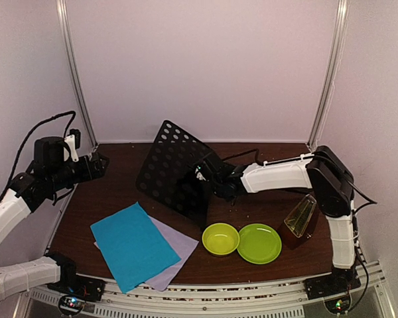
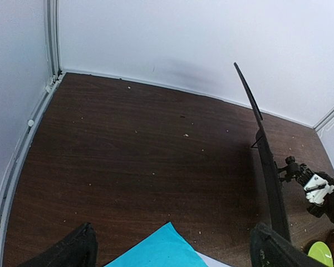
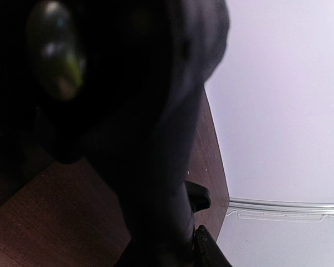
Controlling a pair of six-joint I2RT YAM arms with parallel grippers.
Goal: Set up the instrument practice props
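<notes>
The black perforated music stand [image 1: 172, 169] stands near the middle of the table [image 1: 106, 199]. Its plate is tipped and one corner points up toward the back wall. The right arm reaches across from the right side, and the right hand [image 1: 207, 176] is at the right edge of the plate, on its near side.

The right wrist camera is about half covered by a dark blur at very close range. I cannot tell from it whether this hand is pinching the stand or only lying against it. Since the plate leans with no legs in view, I judge a grip to be likely.

The left hand [image 1: 98, 164] hovers over the far left of the table, well apart from the stand. Its fingers [image 2: 72, 250] are spread wide with nothing between them. Its own camera sees the stand edge-on to the right, so it is placed to watch or to come in and help.

The cyan sheet [image 1: 132, 245] lies flat at the near left, overlapping the lilac sheet [image 1: 178, 246] beneath it. Both lie just in front of the stand's foot and neither is on its face. The brown pyramid metronome [image 1: 300, 217] sits at the right, beside the lime-green plate [image 1: 259, 243] and lime-green bowl [image 1: 220, 238]. The work in hand looks like getting the stand upright, with the sheets and the metronome not yet arranged.
</notes>
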